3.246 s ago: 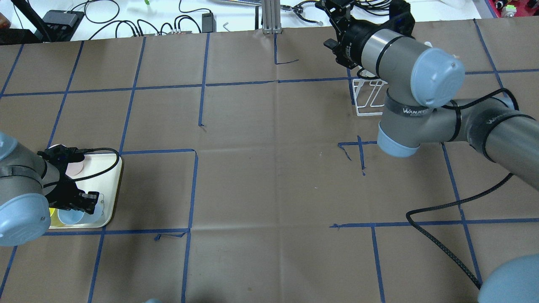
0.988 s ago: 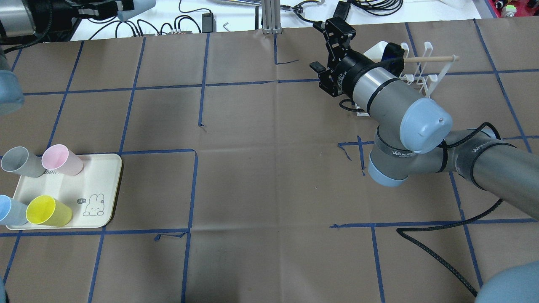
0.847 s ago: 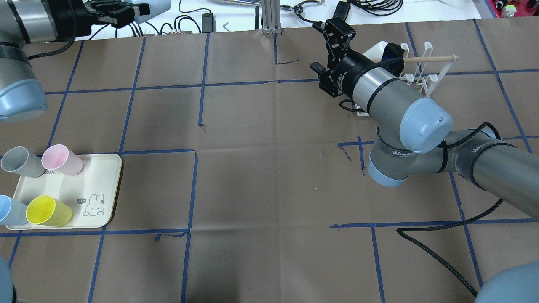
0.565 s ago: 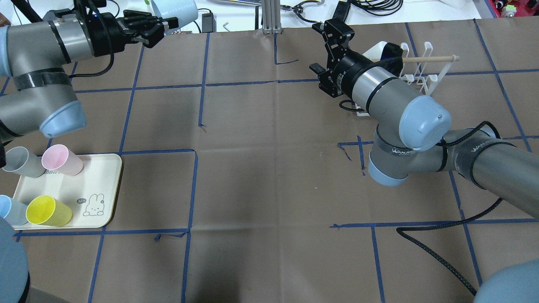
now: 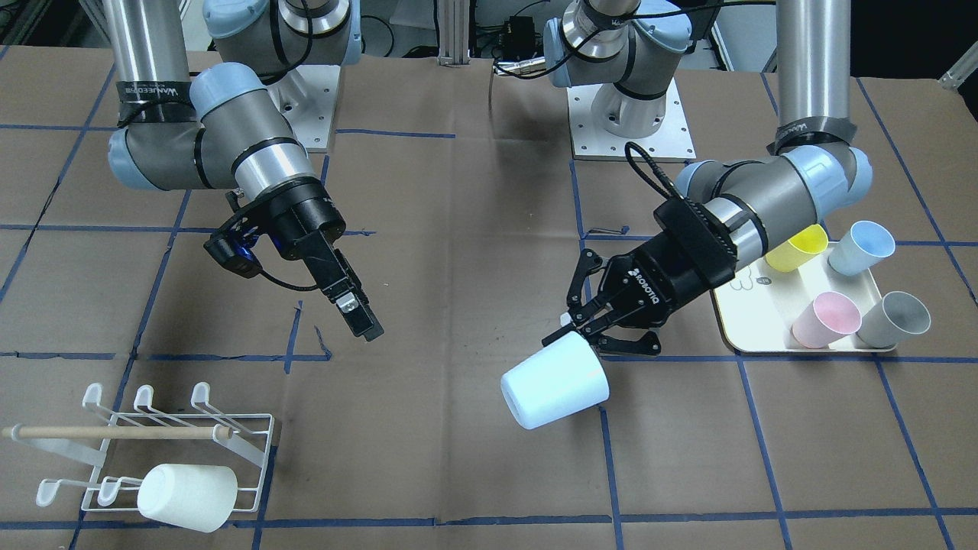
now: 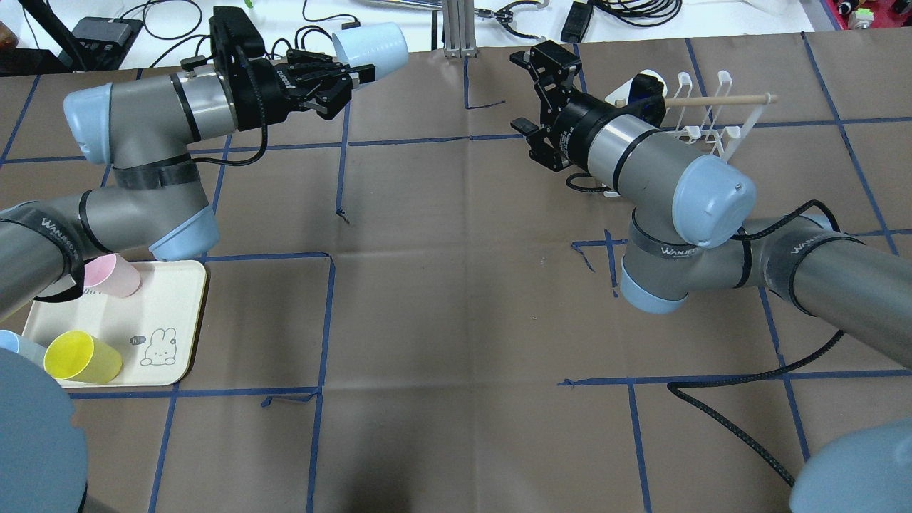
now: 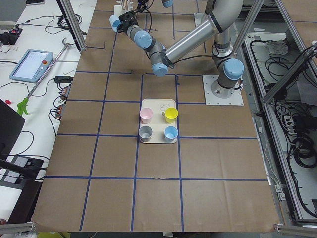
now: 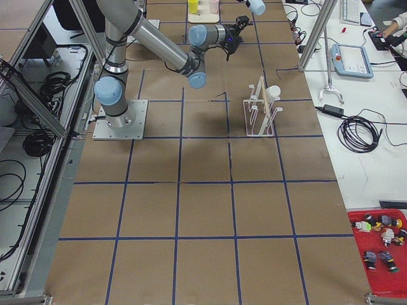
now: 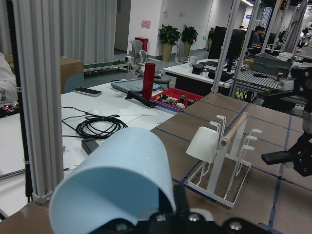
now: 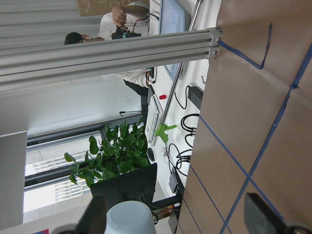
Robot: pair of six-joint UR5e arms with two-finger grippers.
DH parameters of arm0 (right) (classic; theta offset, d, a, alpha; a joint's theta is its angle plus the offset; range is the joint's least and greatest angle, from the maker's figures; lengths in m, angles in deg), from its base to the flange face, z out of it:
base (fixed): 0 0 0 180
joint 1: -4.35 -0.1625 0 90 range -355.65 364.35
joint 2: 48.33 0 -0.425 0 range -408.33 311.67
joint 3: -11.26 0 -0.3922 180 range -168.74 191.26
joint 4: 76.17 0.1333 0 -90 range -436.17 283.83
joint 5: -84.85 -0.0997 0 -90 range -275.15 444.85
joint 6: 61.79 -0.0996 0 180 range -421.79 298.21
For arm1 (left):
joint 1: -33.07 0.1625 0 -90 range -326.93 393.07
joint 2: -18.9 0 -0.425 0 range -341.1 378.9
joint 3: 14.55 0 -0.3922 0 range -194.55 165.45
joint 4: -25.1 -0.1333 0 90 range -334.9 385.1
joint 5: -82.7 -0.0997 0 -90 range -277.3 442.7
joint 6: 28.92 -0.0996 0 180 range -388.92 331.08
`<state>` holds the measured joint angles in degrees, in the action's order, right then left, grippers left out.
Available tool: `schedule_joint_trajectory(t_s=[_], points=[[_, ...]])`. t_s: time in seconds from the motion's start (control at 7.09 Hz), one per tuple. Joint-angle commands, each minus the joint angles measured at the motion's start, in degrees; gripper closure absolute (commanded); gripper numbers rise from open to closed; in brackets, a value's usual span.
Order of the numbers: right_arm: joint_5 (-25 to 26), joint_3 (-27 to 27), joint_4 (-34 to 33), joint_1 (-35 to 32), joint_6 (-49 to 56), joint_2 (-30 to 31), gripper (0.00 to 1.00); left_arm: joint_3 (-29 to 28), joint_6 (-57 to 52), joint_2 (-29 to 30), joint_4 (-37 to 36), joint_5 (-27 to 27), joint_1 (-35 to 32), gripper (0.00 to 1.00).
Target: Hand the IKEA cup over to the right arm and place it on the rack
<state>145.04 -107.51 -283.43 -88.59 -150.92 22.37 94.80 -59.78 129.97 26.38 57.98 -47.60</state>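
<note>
My left gripper [image 6: 348, 77] is shut on the rim of a pale blue cup [image 6: 370, 48] and holds it on its side, high over the table's far middle-left. The cup's mouth shows at the lower left of the left wrist view [image 9: 117, 180]. In the front view the cup [image 5: 554, 389] hangs below the left gripper [image 5: 584, 334]. My right gripper [image 6: 531, 89] is open and empty, a gap to the right of the cup, facing it. The white wire rack [image 6: 705, 125] with its wooden rod stands beyond the right arm and holds one white cup [image 5: 187, 496].
A cream tray [image 6: 160, 328] at the near left carries a yellow cup [image 6: 82, 356], a pink cup [image 6: 114, 274], a blue cup [image 5: 859, 246] and a grey cup [image 5: 894, 319]. Cables and a metal post [image 6: 456, 28] lie past the table's far edge.
My left gripper took the pale blue cup off the tray, lifted it and carried it rightward along the far edge. My right gripper shifted slightly left, away from the rack.
</note>
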Motion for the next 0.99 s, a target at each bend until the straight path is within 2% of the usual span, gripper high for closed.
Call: schedule_joint_trajectory(t_s=[0.0, 0.28, 0.56, 0.85], points=[[-0.3, 0.2, 0.5, 0.0, 0.2, -0.4, 0.0, 0.4, 3.4, 1.4, -5.7, -1.6, -2.8, 0.94], [-0.2, 0.2, 0.7, -0.9, 0.0, -0.5, 0.0, 3.0, 3.4, 0.9, -7.4, -1.9, -4.4, 0.94], [0.4, 3.9, 2.2, -4.2, -0.5, -1.5, 0.0, 6.0, 5.8, 1.3, -12.9, -2.1, -4.9, 0.93], [1.6, 5.0, 2.7, -6.2, -0.8, -3.3, 0.01, 6.2, 6.2, 1.5, -14.1, -2.1, -5.0, 0.92]])
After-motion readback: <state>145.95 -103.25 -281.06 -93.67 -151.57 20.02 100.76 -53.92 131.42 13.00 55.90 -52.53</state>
